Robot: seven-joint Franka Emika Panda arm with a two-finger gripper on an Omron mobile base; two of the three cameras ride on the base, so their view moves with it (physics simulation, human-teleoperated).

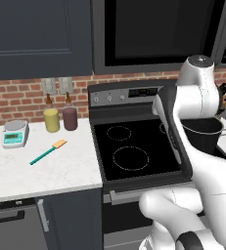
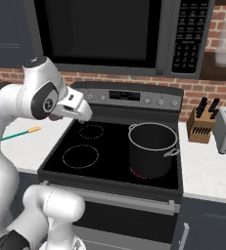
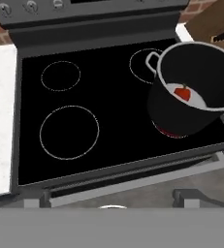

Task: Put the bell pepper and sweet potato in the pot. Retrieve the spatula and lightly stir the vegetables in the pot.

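**Pepper in the pot, spatula not yet fetched**

Stove front (image 3: 133, 181) lies nearest us in the hand view, just below the black cooktop (image 3: 108, 121). Our pot (image 3: 191, 92) stands on the front right burner, which glows red under its base. Inside it we see the bell pepper (image 3: 183, 92), red against the pale floor of the pot. We cannot make out the sweet potato: the near wall hides part of the inside, so we cannot tell whether it is already in there, and we see it on neither counter.

The spatula (image 1: 48, 152) lies flat on the white counter (image 1: 60, 171) left of the stove, teal handle toward us, tan head pointing at the yellow canister (image 1: 51, 120) and the maroon canister (image 1: 70, 118). A kitchen scale (image 1: 14, 133) sits near it.

Our gripper (image 2: 86, 115) hangs over the front edge of the stove, holding nothing, jaws spread wide.

We judge the pepper step done, the sweet potato unconfirmed, and fetching the spatula and stirring not yet done.
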